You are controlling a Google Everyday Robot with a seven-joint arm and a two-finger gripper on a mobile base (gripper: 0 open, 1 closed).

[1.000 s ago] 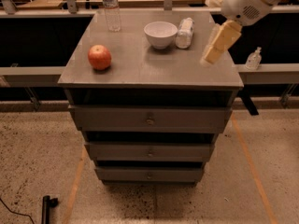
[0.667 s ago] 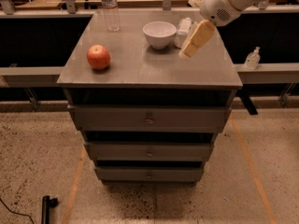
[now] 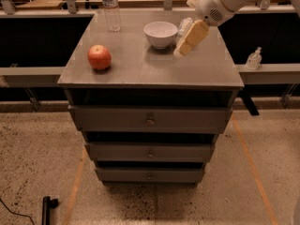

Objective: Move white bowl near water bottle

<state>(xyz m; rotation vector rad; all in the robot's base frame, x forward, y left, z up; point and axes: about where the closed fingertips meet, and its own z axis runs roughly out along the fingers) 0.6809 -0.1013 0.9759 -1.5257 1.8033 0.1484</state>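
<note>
The white bowl (image 3: 160, 33) stands upright on the grey cabinet top (image 3: 140, 67), toward the back and right of centre. The water bottle (image 3: 110, 7), clear with a pale label band, stands at the back left of the top, well left of the bowl. My gripper (image 3: 184, 48) hangs from the white arm coming in from the upper right. It sits just right of the bowl, well above the top, with its pale fingers pointing down and left. It holds nothing that I can see.
A red apple (image 3: 99, 57) lies on the left part of the top. A short whitish container (image 3: 183, 26) stands behind my gripper, partly hidden. A small clear pump bottle (image 3: 254, 59) stands on the ledge to the right. The cabinet has three drawers below.
My gripper has moved left from the top's right edge toward the bowl. It now covers part of the whitish container. Bowl, bottle and apple have not moved.
</note>
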